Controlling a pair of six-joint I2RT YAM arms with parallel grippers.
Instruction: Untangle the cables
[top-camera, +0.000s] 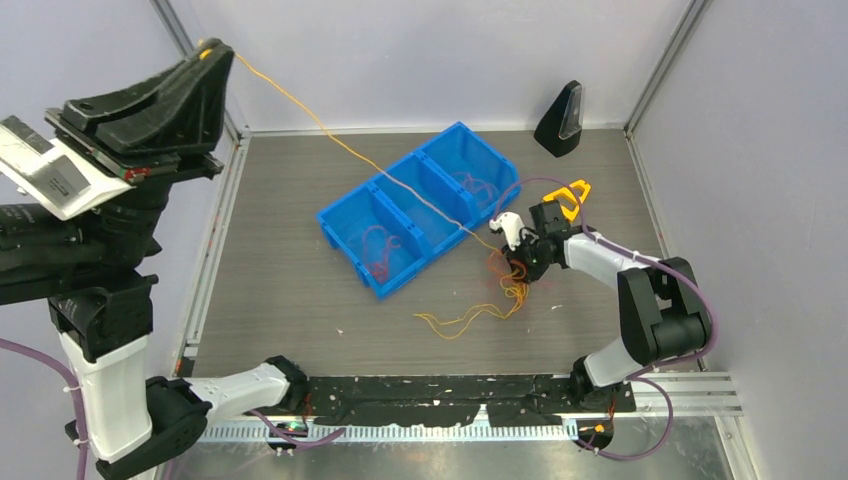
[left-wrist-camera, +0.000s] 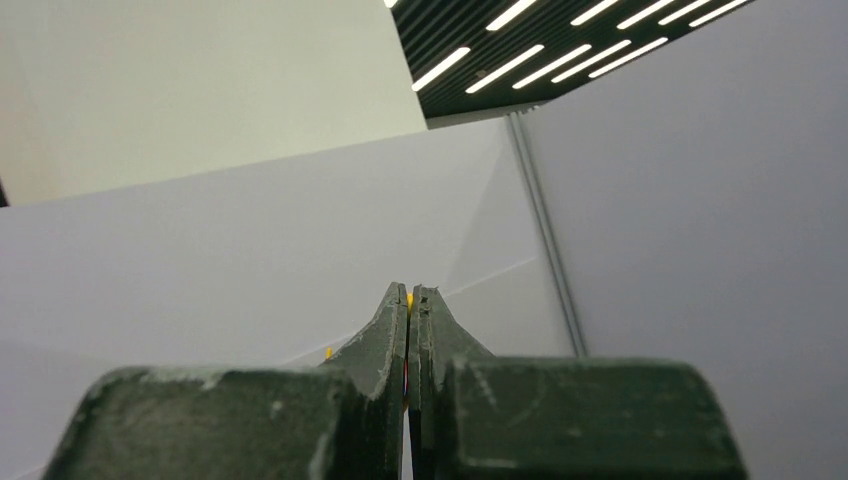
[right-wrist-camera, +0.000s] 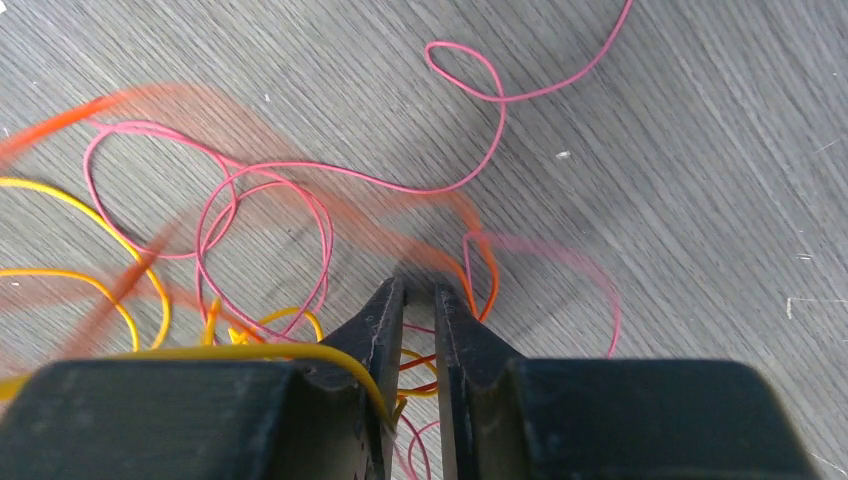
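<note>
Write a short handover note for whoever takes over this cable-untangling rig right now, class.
Left pincer: shut on the orange-yellow cable, raised high, with the strand stretched over the blue bin to the tangle.
Right pincer: low on the tangle, jaws nearly together around strands; grip unclear.
Done: reddish cables lie in two bin compartments.
To do: free the orange-yellow cable, then separate the orange, yellow and pink strands in the tangle.

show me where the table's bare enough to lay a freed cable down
Bare: the table left of the blue bin, up to the left rail, and the near strip between bin and the black base plate. Crowded: the cable tangle round the right gripper, and the orange-yellow cable strung over the bin to the raised left gripper.
</note>
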